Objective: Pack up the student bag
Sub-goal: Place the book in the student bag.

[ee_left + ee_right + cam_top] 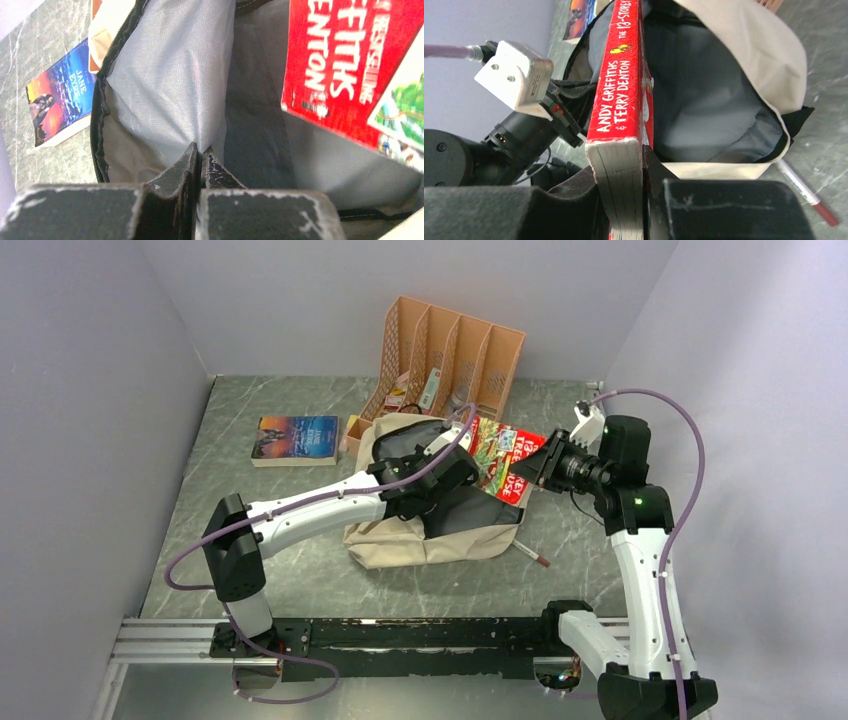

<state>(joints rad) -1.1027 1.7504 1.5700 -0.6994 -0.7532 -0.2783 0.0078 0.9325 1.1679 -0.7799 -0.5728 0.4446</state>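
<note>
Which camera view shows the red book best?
Right wrist: the red book is seen close up, spine readable, clamped edge-on between the right fingers. Top external shows its cover at the student bag's mouth; left wrist catches only part of the cover.

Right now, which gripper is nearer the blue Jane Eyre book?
Left. The left gripper holds the student bag's edge on the blue book's side; the right gripper holds the red book at the bag's opposite side.

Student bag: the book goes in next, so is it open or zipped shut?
Open: the student bag has its zipper parted, grey lining showing in both wrist views.
</note>
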